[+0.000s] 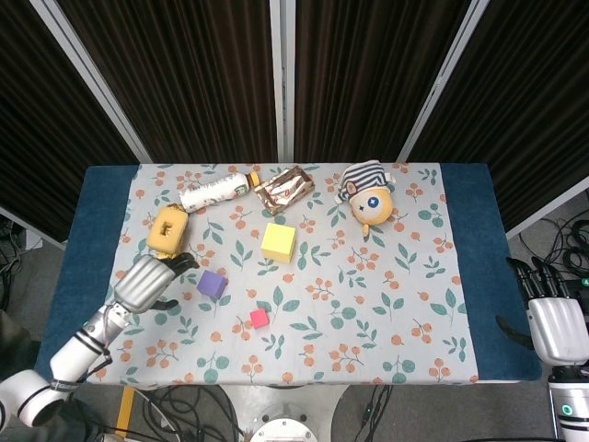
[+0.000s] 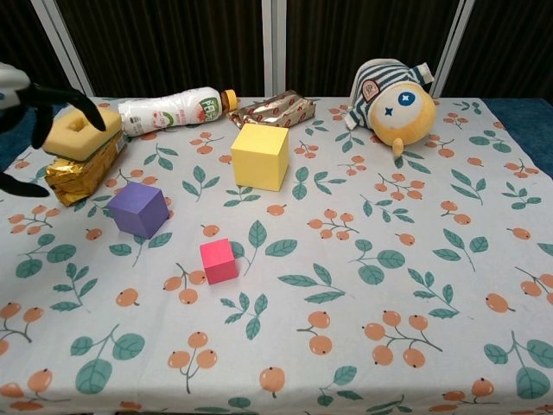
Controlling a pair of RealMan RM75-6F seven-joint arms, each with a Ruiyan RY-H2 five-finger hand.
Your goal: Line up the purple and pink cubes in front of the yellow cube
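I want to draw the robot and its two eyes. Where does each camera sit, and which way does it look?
Head view: sits high above the near edge, looking down on the whole table; shows the left hand over the cloth beside the purple cube, and the right hand off the table's right edge.
Chest view: sits low at the near edge, looking across the cloth toward the dark curtains; only the left hand shows, at the left border.
Both share: purple cube, pink cube, yellow cube and the left hand.
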